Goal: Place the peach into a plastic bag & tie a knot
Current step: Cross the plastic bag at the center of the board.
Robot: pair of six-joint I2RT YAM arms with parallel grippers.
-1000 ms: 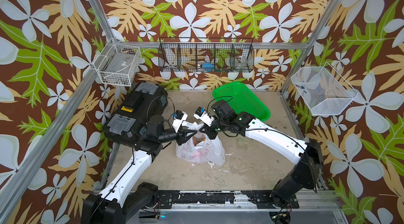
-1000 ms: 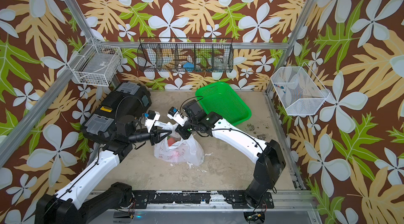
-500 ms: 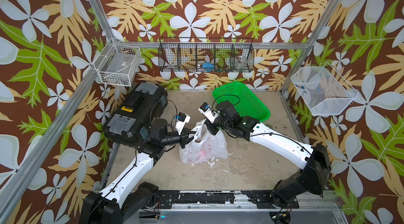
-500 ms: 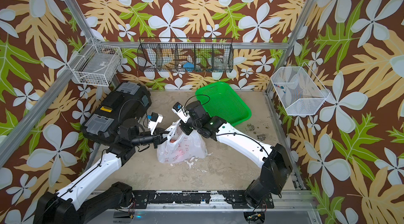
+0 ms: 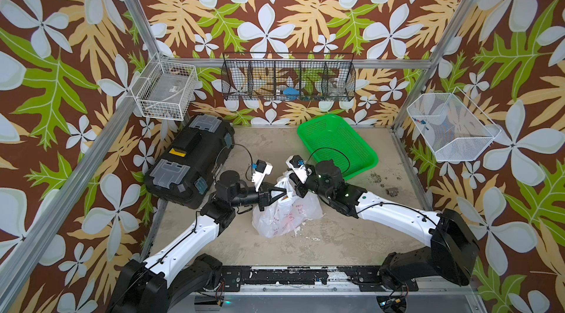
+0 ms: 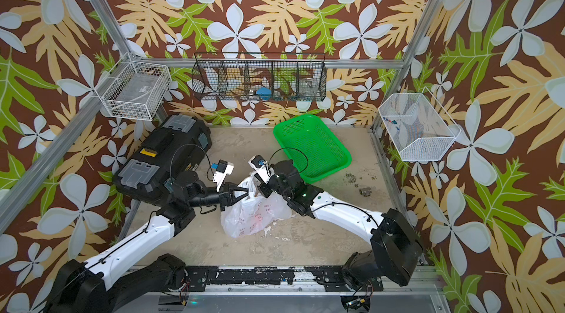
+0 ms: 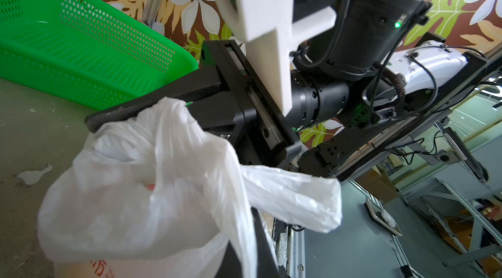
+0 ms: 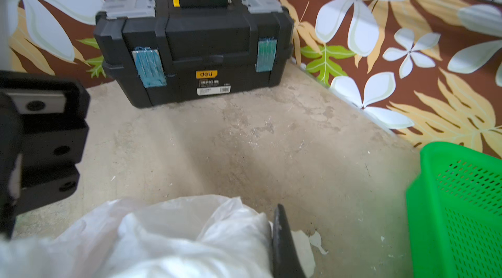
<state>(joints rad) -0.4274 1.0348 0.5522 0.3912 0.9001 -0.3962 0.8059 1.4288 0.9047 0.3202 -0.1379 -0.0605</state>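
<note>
The translucent white plastic bag (image 5: 284,215) (image 6: 252,213) with red printed marks sits on the table's middle in both top views. My left gripper (image 5: 285,193) (image 6: 245,193) comes in from the left and is shut on a bag handle; in the left wrist view the bag's film drapes over my right gripper. My right gripper (image 5: 294,185) (image 6: 260,187) is shut on the bag's bunched top from the right, with the film (image 8: 190,236) pressed against one dark finger (image 8: 281,238). The peach is hidden by the film. The knot is not in view.
A black toolbox (image 5: 192,158) stands at the left, close behind my left arm. A green basket (image 5: 336,146) lies at the back right. Wire baskets hang on the walls: white (image 5: 166,94), black (image 5: 289,77), white mesh (image 5: 449,128). Small debris (image 5: 391,192) lies at the right.
My left gripper has closed on the bag handle. Both grippers and the bag's top shifted slightly right, and the bag now stands taller between them.
</note>
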